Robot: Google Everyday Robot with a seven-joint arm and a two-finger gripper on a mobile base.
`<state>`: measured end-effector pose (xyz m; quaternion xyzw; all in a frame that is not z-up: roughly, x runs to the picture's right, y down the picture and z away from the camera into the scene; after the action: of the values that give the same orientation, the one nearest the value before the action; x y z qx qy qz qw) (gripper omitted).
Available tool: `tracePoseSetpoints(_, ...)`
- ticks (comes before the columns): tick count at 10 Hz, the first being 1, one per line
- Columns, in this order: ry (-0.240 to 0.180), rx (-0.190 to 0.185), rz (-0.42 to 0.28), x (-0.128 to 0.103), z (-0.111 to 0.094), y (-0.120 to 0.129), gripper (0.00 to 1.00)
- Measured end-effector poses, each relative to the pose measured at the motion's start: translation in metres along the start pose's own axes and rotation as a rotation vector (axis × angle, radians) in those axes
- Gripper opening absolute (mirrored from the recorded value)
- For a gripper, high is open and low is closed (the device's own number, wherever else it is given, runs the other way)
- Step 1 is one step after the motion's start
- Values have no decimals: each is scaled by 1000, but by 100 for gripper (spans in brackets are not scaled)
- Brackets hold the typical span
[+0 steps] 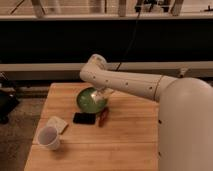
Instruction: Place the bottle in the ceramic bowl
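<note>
Bottle (106,93) sits clamped in the closed end effector (103,95), hanging just over the right rim of the green ceramic bowl (89,101) on the wooden bench (125,135), near a white cup (49,137).

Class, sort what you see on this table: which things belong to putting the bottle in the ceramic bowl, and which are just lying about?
Part of the job:
- bottle, at the bowl's right rim
- ceramic bowl, green
- gripper, shut on the bottle, over the bowl

Just lying about:
- white cup
- black flat rectangle
- dark red object
- pale packet
</note>
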<state>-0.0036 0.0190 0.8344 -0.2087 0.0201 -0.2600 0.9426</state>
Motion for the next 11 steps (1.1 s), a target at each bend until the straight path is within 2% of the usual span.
tracePoseSetpoints(5, 2, 4, -11, -11, -1, -6, 1)
tracePoseSetpoints(6, 1, 3, -12, -10, 0, -5, 6)
tracePoseSetpoints(8, 1, 1, -10, -11, 1, -5, 23)
tracePoseSetpoints(11, 1, -3, -7, -15, 2, -5, 55)
